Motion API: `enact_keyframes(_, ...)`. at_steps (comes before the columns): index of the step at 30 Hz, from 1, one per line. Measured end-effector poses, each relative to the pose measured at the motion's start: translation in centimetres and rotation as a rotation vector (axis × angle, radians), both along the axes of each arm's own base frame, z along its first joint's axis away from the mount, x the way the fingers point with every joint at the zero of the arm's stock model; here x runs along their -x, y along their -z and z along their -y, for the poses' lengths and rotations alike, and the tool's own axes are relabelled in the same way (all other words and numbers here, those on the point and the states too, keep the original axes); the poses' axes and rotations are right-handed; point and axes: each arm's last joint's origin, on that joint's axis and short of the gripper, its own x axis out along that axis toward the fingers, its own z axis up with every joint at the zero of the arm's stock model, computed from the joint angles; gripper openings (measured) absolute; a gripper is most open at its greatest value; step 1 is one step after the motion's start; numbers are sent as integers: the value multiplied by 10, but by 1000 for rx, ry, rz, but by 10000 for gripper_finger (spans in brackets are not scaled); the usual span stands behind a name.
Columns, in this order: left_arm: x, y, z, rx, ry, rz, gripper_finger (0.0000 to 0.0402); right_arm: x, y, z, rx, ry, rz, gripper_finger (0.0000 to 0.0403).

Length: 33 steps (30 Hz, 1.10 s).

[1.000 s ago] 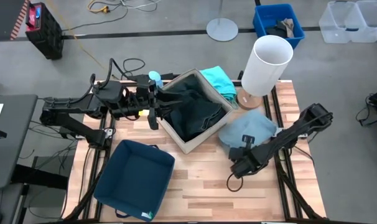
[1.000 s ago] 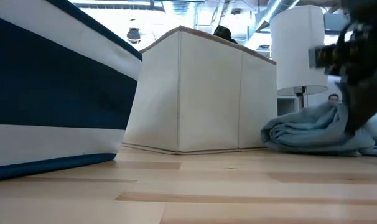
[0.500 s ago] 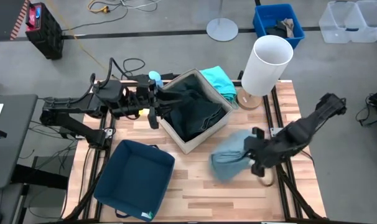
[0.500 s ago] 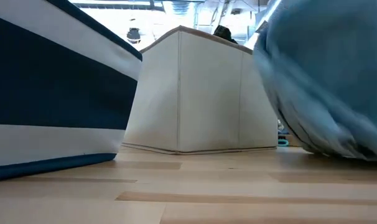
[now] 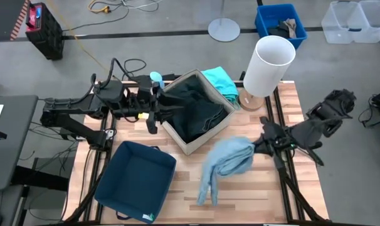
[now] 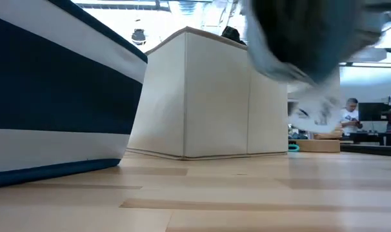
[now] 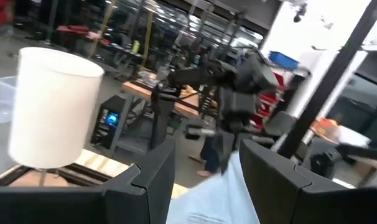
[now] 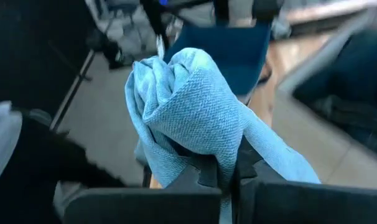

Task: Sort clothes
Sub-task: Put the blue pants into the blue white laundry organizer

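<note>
My right gripper is above the table's right side, shut on the pale blue garment, which trails toward the navy fabric box. The garment shows blurred at the top of the low view. Dark clothes lie inside the beige fabric box. The turquoise garment lies on the table behind the beige box. My left gripper is open and empty beside the beige box's left corner, and it also shows in the left wrist view. My right gripper pinches a bunched fold of the pale blue garment between its two fingers, several layers together. The fingers reach at a downward slant from the table's right side. The garment is lifted clear of the table, its free end trailing toward the near left.
A white lamp stands at the far right of the table. The beige box fills the middle and the navy box the near left. Bare wood lies at the near right. A person shows far off beyond the table.
My right gripper has risen with the pale blue garment and drawn back toward the table's right edge. The garment has come off the table by the lamp base, lifted clear, and its free end has swung toward the near left.
</note>
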Motion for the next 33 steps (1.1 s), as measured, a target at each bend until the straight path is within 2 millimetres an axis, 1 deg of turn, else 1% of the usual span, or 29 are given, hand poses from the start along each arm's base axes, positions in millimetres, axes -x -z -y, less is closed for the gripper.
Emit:
enact_keyframes(5, -8, 5, 8, -37, 26, -14, 183, -25, -15, 9, 27, 88, 39, 0)
enact_keyframes(12, -19, 9, 14, -49, 56, -9, 237, -65, -24, 17, 72, 159, 34, 0)
enact_keyframes(16, -24, 14, 21, -67, 135, -30, 258, -82, -28, 24, 71, 202, 30, 0)
enact_keyframes(19, -28, 18, 26, -73, 175, -51, 260, -95, -32, 30, 75, 239, 36, 0)
enact_keyframes(22, -35, 24, 29, -76, 175, -77, 261, -106, -35, 34, 83, 261, 40, 0)
enact_keyframes(28, -35, 34, 26, -81, 74, -181, 261, -125, -40, 36, 96, 227, 48, 0)
enact_keyframes(33, -35, 35, 27, -90, 126, -192, 261, -133, -44, 34, 108, 189, 61, 0)
